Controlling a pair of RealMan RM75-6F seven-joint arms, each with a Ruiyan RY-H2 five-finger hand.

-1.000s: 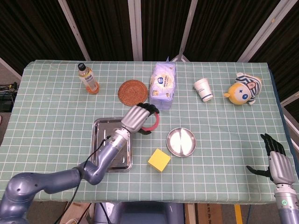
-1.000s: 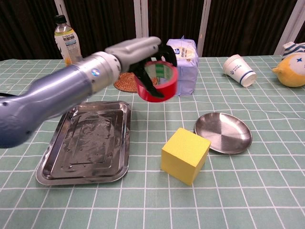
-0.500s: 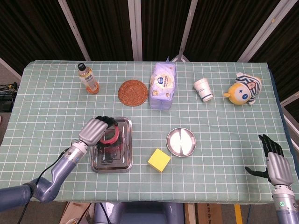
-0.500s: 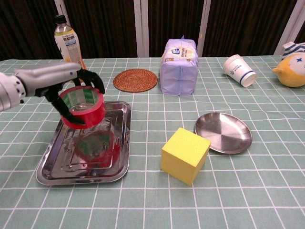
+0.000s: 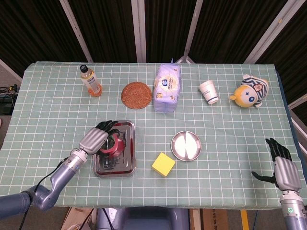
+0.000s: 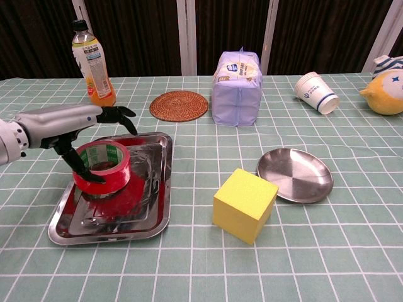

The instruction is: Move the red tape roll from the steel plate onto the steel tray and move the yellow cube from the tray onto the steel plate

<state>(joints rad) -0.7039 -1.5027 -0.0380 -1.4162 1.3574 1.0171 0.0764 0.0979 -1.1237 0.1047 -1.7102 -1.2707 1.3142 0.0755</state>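
Red tape roll (image 6: 101, 166) sitting in steel tray (image 6: 150, 211), left hand (image 6: 70, 127) spread open over it, yellow cube (image 6: 245, 202) on the cloth at 8 o'clock from steel plate (image 6: 296, 174), right hand (image 5: 282, 165) open-fingered, holding nothing, at table's 4 o'clock edge.

A tape roll (image 6: 101, 167) sits in the tray (image 6: 154, 207) toward the tabletop's (image 5: 48, 105) front-left, the left robot hand (image 5: 98, 139) on it. A cube (image 5: 163, 164) lies right of the tray, just before the plate (image 5: 186, 145). Along the rear edge, left to right: bottle (image 5: 89, 80), coaster (image 5: 136, 95), packet (image 5: 167, 86), cup (image 5: 209, 92), toy (image 5: 249, 92). The right robot hand (image 5: 284, 168) hovers at the front-right corner.
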